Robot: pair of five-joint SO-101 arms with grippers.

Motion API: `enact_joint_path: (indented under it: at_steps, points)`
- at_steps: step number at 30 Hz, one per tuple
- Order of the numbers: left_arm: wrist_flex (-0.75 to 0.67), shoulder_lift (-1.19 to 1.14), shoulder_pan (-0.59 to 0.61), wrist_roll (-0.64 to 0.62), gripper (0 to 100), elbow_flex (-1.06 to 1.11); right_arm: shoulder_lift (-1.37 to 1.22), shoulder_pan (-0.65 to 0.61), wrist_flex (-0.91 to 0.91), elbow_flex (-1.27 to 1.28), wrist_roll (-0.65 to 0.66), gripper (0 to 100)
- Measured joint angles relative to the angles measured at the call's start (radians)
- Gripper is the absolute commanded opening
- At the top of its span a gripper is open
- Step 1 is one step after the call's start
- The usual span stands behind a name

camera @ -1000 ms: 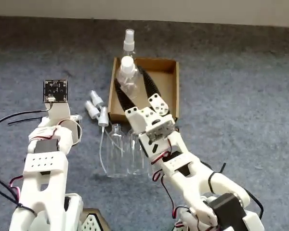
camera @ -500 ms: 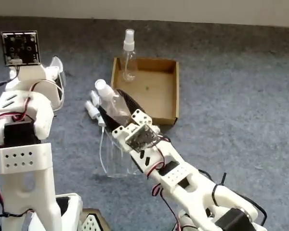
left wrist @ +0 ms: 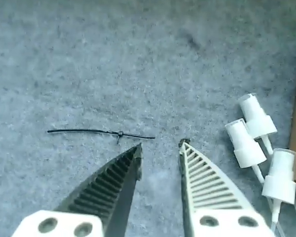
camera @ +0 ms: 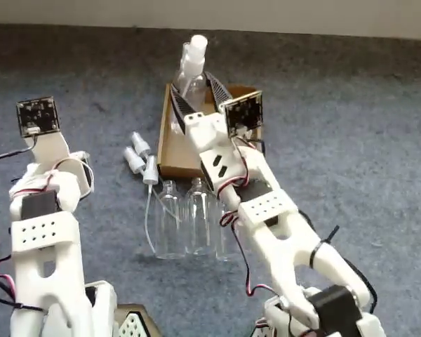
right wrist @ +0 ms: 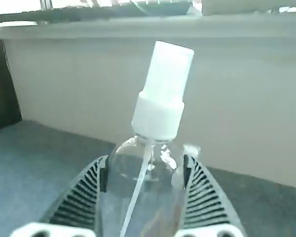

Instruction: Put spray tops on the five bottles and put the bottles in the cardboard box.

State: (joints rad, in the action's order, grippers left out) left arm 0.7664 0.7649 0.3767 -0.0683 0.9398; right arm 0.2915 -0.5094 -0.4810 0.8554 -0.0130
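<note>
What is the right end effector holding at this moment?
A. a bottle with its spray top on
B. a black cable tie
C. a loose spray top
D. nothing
A: the right end effector is shut on a clear bottle that wears a white spray top.

**Concealed and cropped items**

- Cardboard box (camera: 247,98): floor and near wall largely covered by the right arm (camera: 231,168).
- Held bottle (right wrist: 143,192): lower body cut off by the picture's edge in the right wrist view.
- Second capped bottle (camera: 185,56), at the box's far left corner: mostly masked by the held bottle.
- Uncapped bottles (camera: 172,217), just beside the box's near wall: the one nearest the right arm is partly hidden under it.
- Loose spray tops (left wrist: 256,133): dip tubes run off the edge of the left wrist view.
</note>
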Motion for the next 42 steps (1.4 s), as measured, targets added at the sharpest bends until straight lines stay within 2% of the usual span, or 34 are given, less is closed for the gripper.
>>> enact_joint_path:
  at_steps: [4,8,12,19,23,42]
  points:
    - [-0.138,0.000,0.000,-0.029,13,0.129,-0.186,0.003,-0.153,-0.005,0.003,0.4]
    - [-0.221,0.000,0.000,-0.029,13,0.187,-0.351,0.003,-0.215,-0.080,0.003,0.4]
    - [-0.244,0.000,0.000,-0.029,13,0.190,-0.485,0.003,-0.227,-0.175,0.003,0.4]
    - [-0.247,0.000,0.000,-0.029,13,0.190,-0.660,0.003,-0.284,-0.295,0.143,0.4]
    - [-0.249,0.000,0.000,-0.029,13,0.190,-0.707,0.003,-0.339,-0.305,0.152,0.4]
    - [-0.249,0.000,0.000,-0.029,13,0.190,-0.721,0.003,-0.376,-0.307,0.152,0.4]
